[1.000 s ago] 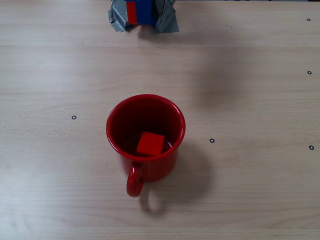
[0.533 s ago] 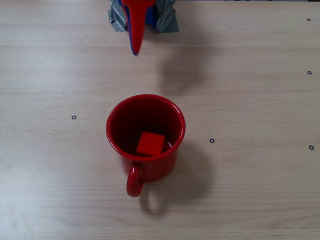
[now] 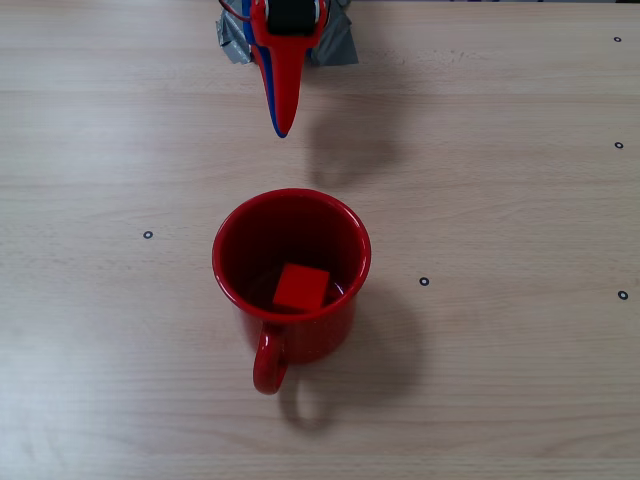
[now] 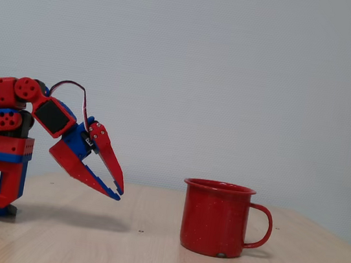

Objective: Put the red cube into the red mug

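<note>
fingers [image 4: 117,193] now further out, nearly together, empty; matte red cube [image 3: 301,288] inside glossy red mug [image 3: 300,330]

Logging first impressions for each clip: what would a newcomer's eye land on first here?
The glossy red mug at the middle of the wooden table, with the red cube lying inside on its bottom. Next, the red-and-blue pincer, reaching out in front of the arm's base, clear of the mug and holding nothing, its fingers nearly together.

Even, bright diffuse light, both fixed views sharp. Soft shadow right of the red mug [image 3: 291,270] on the table [image 3: 500,200]. No glare
</note>
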